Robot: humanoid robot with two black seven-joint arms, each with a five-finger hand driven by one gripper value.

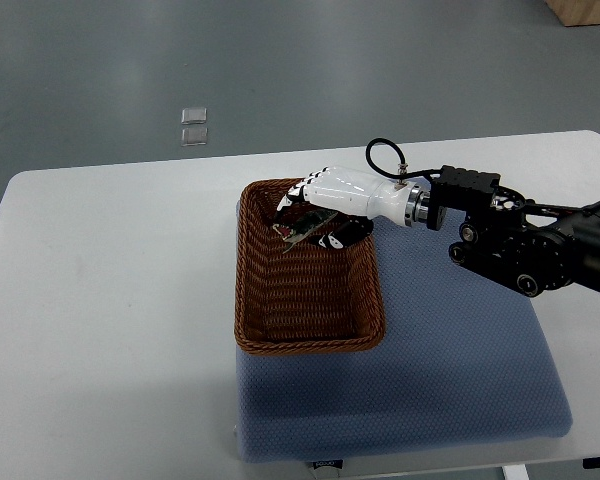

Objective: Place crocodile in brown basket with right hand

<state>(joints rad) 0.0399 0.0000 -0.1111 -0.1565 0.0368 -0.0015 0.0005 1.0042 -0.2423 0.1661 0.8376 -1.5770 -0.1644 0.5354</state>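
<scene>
The right hand (332, 200) grasps the crocodile (301, 229) over the far end of the basket (310, 345), inside its rim. Best to lower it nearer the weave, clear of the far wall, then let go.

Brown woven basket (310, 345), blue mat (440, 380), white table (110, 300), white robot hand (332, 195), dark-green crocodile (302, 228).
</scene>
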